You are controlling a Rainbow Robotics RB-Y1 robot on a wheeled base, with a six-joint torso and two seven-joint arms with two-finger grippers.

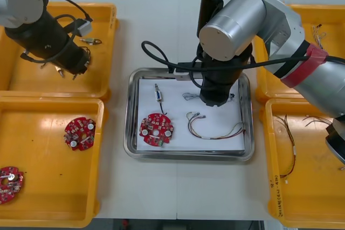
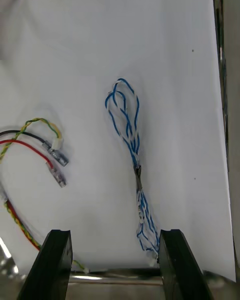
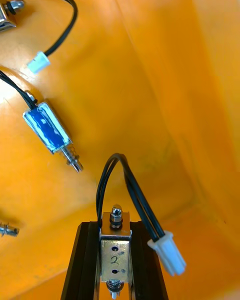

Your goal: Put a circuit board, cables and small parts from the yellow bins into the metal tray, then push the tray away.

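My left gripper (image 3: 116,227) is shut on a small metal part (image 3: 115,257) marked "2", lifted a little off the bin floor; the part's black cable (image 3: 135,195) ends in a white plug. In the front view this gripper (image 1: 81,68) is inside the far left yellow bin (image 1: 102,25). My right gripper (image 2: 115,240) stands open over the metal tray (image 1: 188,154), and a twisted blue and white cable (image 2: 132,145) lies on the white lining with its end by one finger. The tray also holds a red circuit board (image 1: 157,130), a small metal part (image 1: 158,94) and a red and yellow cable (image 1: 213,127).
Three more small metal parts (image 3: 47,130) (image 3: 7,12) lie in the bin near my left fingers. The near left bin (image 1: 54,208) holds two circuit boards (image 1: 79,133) (image 1: 9,181). Both right bins (image 1: 302,187) (image 1: 323,17) hold thin cables. The right arm (image 1: 237,25) hangs over the tray's far side.
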